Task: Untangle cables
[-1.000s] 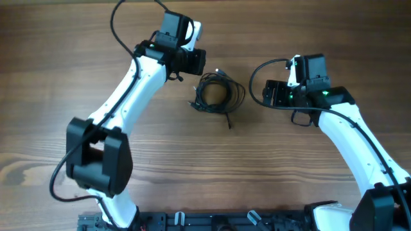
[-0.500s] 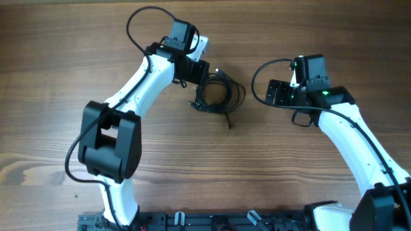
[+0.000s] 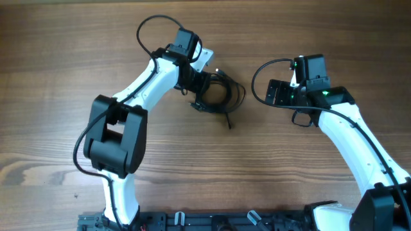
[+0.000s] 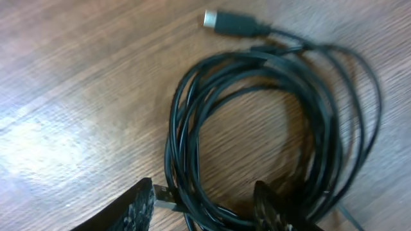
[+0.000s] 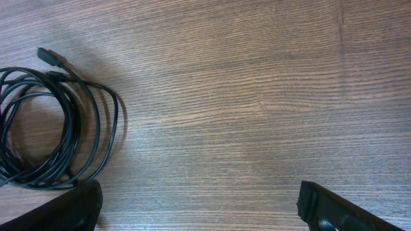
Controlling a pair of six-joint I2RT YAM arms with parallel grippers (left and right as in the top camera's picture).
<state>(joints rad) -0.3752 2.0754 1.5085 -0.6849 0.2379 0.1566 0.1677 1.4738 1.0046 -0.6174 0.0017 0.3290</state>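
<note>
The thin black cables (image 3: pixel 220 94) lie in one coiled bundle on the wooden table, with a silvery plug (image 4: pixel 217 20) at the top and another (image 4: pixel 166 196) by my left finger. My left gripper (image 3: pixel 201 84) is open over the coil's left side; in the left wrist view (image 4: pixel 204 208) its fingers straddle several strands of the coil (image 4: pixel 270 128). My right gripper (image 3: pixel 273 94) is open and empty to the right of the coil, which shows at the left edge of the right wrist view (image 5: pixel 54 131).
Thicker black arm cables (image 3: pixel 257 77) loop behind the left wrist (image 3: pixel 151 25) and beside the right wrist. A black rail (image 3: pixel 212 221) runs along the table's near edge. Bare wood (image 5: pixel 257 96) lies under the right gripper.
My left arm has swung right and lowered onto the coil's left side, fingers now around its strands. The right arm and the coil have not moved.
</note>
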